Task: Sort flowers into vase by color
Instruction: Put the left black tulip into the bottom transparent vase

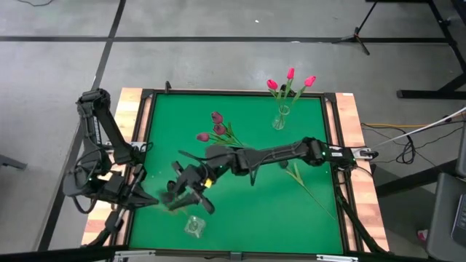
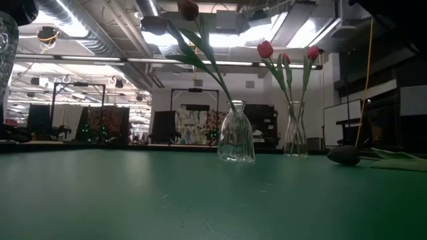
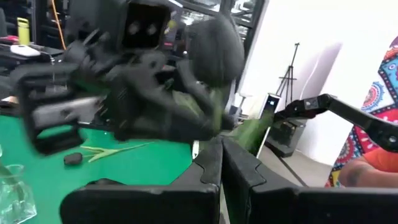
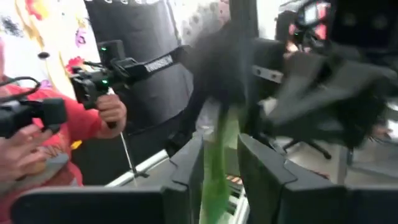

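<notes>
High view, lower left: my left gripper pinches the dark tulip's stem shut; my right gripper, part-open, straddles it. I should regrip low before releasing.

Seen from the left arm's wrist, the left gripper has its two dark fingers pressed together on a green stem. Just beyond, the other arm's gripper looms large and blurred beside a near-black tulip head. Another dark flower lies on the green table, near a glass vase.
</notes>
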Controlling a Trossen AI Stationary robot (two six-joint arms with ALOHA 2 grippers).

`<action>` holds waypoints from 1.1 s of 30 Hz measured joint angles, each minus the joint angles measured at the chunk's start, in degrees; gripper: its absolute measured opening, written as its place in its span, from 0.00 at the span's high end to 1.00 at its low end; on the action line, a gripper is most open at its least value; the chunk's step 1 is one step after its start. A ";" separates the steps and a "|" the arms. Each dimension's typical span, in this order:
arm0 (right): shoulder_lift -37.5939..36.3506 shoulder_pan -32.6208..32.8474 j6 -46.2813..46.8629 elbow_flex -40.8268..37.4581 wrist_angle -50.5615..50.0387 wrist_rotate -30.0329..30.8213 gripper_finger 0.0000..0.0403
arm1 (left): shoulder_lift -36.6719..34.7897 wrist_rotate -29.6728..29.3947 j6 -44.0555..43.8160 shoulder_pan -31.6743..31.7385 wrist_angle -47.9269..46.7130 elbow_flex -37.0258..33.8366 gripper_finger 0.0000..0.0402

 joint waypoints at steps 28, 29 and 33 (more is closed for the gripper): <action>-3.12 0.10 -2.66 0.23 8.20 1.21 0.76 | 0.62 2.84 -1.49 2.01 -3.25 -0.07 1.00; -3.11 0.10 -2.52 0.23 8.85 1.00 0.76 | 0.98 2.89 -1.51 2.09 -3.39 -0.07 1.00; -3.11 0.12 -2.74 0.23 9.43 2.10 0.76 | 2.82 3.00 -1.51 3.26 -4.25 -0.09 1.00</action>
